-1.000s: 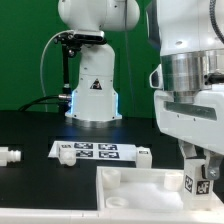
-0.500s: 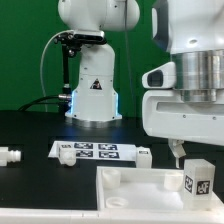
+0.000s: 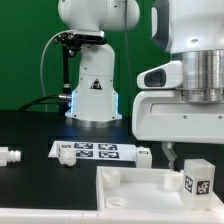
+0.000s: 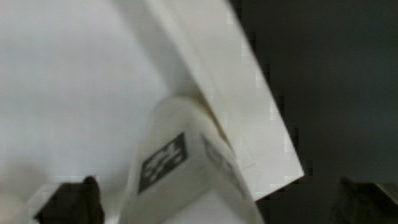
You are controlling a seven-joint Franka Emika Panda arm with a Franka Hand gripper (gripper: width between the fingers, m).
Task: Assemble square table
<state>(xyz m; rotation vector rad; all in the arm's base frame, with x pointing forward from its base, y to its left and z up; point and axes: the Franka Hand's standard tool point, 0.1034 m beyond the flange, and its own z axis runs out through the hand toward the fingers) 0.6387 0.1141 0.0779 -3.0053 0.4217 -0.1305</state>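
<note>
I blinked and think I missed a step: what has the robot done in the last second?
The fingers let go of the white leg standing at the corner of the tabletop and spread wide. The arm stayed at the same height. The leg stayed upright where it was set, and the tabletop and the marker board have not moved.

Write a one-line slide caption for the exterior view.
Open gripper hangs over a tagged white leg standing upright at a corner of the square tabletop.
</note>
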